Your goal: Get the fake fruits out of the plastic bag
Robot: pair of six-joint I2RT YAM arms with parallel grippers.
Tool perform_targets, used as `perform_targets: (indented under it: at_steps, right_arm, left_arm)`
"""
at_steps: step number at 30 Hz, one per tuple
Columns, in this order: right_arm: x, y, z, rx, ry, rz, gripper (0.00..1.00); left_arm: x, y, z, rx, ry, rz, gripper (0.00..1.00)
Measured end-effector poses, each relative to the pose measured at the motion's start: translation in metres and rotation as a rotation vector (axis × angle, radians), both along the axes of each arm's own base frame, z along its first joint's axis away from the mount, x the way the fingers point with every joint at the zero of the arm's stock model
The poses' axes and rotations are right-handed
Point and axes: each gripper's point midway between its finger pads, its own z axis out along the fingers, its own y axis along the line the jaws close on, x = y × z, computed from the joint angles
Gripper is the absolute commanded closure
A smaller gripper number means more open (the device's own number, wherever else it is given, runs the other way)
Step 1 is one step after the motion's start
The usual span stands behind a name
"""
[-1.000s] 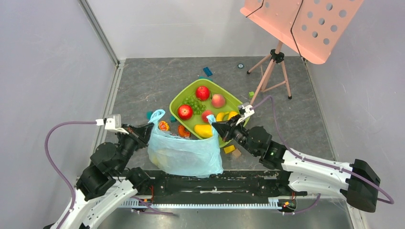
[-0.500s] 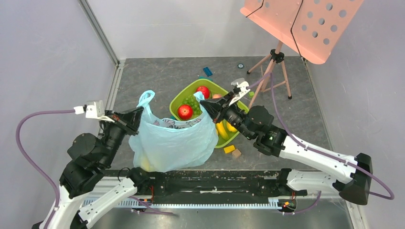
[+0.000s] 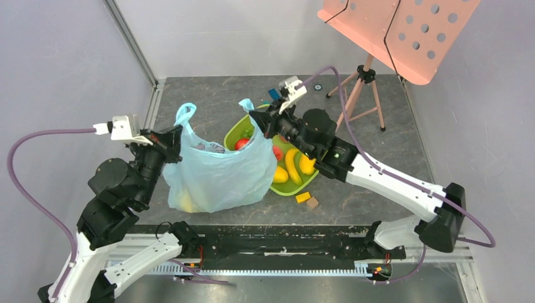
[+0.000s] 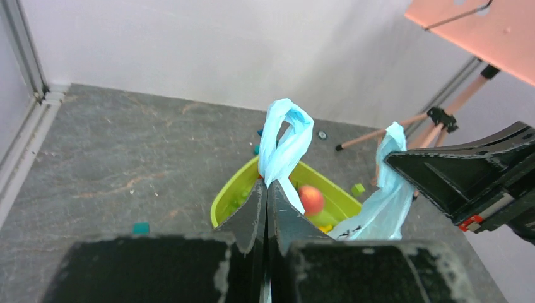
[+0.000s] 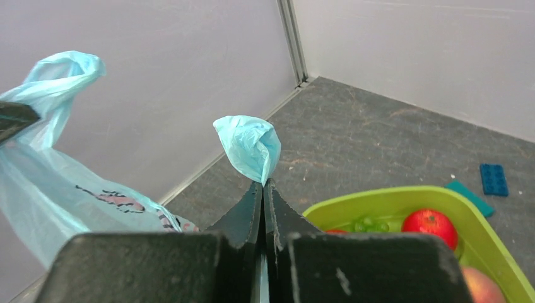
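The light-blue plastic bag (image 3: 217, 173) hangs lifted between both arms, left of the green tray (image 3: 296, 187). My left gripper (image 3: 179, 136) is shut on its left loop handle (image 4: 285, 136). My right gripper (image 3: 253, 117) is shut on its right handle (image 5: 249, 145). A yellow fruit (image 3: 185, 202) shows through the bag's lower left corner; other contents are hidden. In the tray lie a red apple (image 3: 241, 144), bananas (image 3: 293, 165) and other yellow fruit (image 3: 281, 174). The right wrist view shows green grapes (image 5: 369, 224), a red apple (image 5: 431, 226) and a peach (image 5: 484, 285).
A tripod (image 3: 361, 88) with a pink perforated board (image 3: 404, 31) stands at the back right. Small blocks lie on the floor: blue (image 3: 274, 95) behind the tray, yellow (image 3: 303, 197) and brown (image 3: 312, 202) in front of it. Grey walls close in both sides.
Both grippers have risen and moved back and left with the handles. The bag has lifted off the floor, stretched taller and shifted left, uncovering the tray's front.
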Motion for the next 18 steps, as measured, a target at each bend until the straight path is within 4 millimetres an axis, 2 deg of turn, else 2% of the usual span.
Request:
perform_targets:
  at_steps: [6,13,18]
  right_arm:
    - [0.032,0.022,0.024,0.004,-0.019,0.03,1.0]
    - [0.067,0.052,0.045,-0.005,-0.064,0.101,1.0]
    - [0.084,0.079,0.064,0.02,-0.116,0.182,1.0]
  left_arm:
    - [0.012,0.009,0.03,0.04,-0.035,0.085,0.98]
    - [0.031,0.007,0.043,0.139,-0.045,0.146,0.98]
    - [0.03,0.016,0.07,0.15,-0.095,0.187,0.98]
